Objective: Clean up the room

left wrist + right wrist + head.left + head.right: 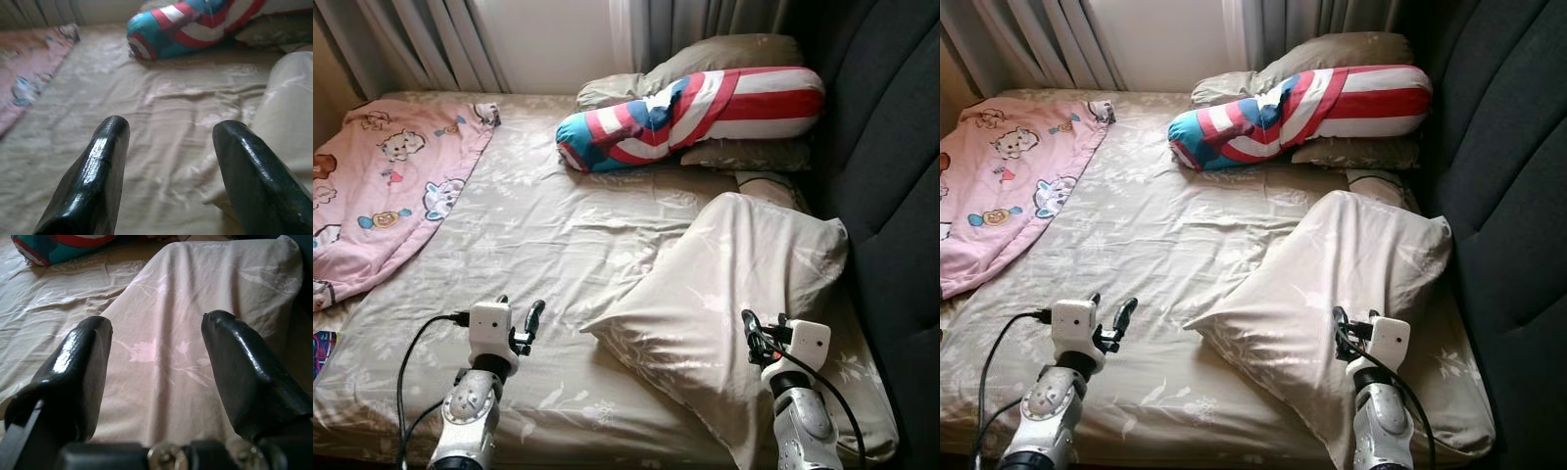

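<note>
Beige pillow (pixel 734 294) was seen lying askew on bed (pixel 538 245), directly under and ahead of right claw (pixel 156 362), long axis running diagonally away toward headboard (pixel 891 196). Right claw held spread, nothing pinched. Left claw (pixel 519 318) also spread, pillow's corner off to its right. Right arm judged nearer.
</note>
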Robot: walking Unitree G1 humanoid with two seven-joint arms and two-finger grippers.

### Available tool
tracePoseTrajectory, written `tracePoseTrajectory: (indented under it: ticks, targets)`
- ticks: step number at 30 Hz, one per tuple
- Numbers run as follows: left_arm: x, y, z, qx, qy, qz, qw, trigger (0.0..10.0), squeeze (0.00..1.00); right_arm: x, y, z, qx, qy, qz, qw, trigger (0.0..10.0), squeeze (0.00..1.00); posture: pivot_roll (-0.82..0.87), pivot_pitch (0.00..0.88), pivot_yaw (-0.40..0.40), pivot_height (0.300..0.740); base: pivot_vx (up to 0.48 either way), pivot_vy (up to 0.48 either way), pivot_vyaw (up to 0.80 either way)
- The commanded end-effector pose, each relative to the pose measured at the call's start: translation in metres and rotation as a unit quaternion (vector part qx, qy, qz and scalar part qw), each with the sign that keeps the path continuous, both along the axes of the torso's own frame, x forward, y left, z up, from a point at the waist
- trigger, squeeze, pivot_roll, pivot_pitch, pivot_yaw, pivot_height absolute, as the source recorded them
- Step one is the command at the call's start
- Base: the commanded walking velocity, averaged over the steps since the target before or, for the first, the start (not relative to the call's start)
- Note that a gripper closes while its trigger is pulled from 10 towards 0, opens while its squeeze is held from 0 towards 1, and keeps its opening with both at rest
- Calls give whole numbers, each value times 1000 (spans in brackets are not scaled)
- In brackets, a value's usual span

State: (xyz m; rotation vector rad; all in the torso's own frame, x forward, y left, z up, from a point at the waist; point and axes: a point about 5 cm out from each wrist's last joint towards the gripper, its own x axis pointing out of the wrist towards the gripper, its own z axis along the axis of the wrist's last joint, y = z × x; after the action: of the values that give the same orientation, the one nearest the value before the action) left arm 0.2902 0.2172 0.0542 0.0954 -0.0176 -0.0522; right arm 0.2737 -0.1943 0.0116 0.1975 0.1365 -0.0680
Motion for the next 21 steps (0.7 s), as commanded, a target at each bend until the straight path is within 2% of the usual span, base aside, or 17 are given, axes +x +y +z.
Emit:
tracePoseTrajectory:
  ticks: [1, 3, 4, 5, 6, 7, 8, 10, 15, 16, 18, 19, 20, 21]
  targets:
    - [8, 11, 17, 10, -26, 12, 1000, 10000, 0, 1, -2, 3, -1, -6, -2, 1000, 10000, 1000, 8, 63, -4, 740, 0, 0, 0]
    - [12, 12, 25, 20, -37, 7, 999, 10000, 0, 3, -1, 3, -5, -5, 5, 1000, 10000, 1000, 10, 60, -6, 740, 0, 0, 0]
    - [15, 13, 29, 29, -44, 4, 999, 10000, 0, 3, 0, 4, -12, -5, 11, 1000, 10000, 769, 10, 60, -6, 740, 0, 0, 0]
    - [17, 14, 36, 43, -56, 3, 997, 10000, 0, 3, 1, 4, -20, -4, 19, 1000, 10000, 447, -2, 54, -10, 740, 0, 0, 0]
    - [18, 15, 38, 48, -61, 3, 997, 10000, 0, 3, 1, 3, -21, -4, 20, 1000, 10000, 447, -2, 54, -10, 740, 0, 0, 0]
    - [18, 16, 41, 65, -65, 0, 996, 10000, 0, 2, 1, 3, -20, -4, 20, 1000, 10000, 122, -9, 52, -12, 740, 0, 0, 0]
    - [21, 26, 49, 77, -72, 14, 994, 10000, 0, 2, 1, 3, -20, -5, 20, 1000, 10000, 0, -8, 50, -13, 740, 0, 0, 0]
    - [22, 33, 53, 78, -74, 23, 994, 10000, 0, 1, 1, 3, -20, -5, 21, 1000, 10000, 0, -11, 51, -12, 740, 0, 0, 0]
    - [29, 44, 71, 115, -96, 37, 988, 10000, 0, 2, 0, 4, -25, -5, 24, 999, 10000, 0, -9, 71, -15, 740, 0, 0, 0]
    - [31, 39, 74, 101, -107, 40, 988, 10000, 0, 2, -1, 4, -26, -5, 23, 999, 10000, 0, -5, 79, -16, 740, 0, 0, 0]
    - [34, 26, 66, 31, -97, 42, 994, 10000, 0, 3, 0, 5, -27, -5, 25, 999, 10000, 0, -2, 96, -19, 740, 0, 0, 0]
    - [35, 14, 54, -45, -77, 43, 995, 10000, 0, 3, 0, 5, -27, -5, 25, 999, 10000, 0, -2, 96, -19, 740, 0, 0, 0]
    - [34, 6, 47, -70, -63, 34, 995, 10000, 0, 3, 0, 5, -27, -5, 25, 999, 10000, 0, -6, 108, -18, 740, 0, 0, 0]
    - [32, -3, 40, -69, -53, 21, 996, 10000, 0, 3, 1, 6, -26, -6, 25, 999, 10000, 0, -10, 111, -17, 740, 0, 0, 0]
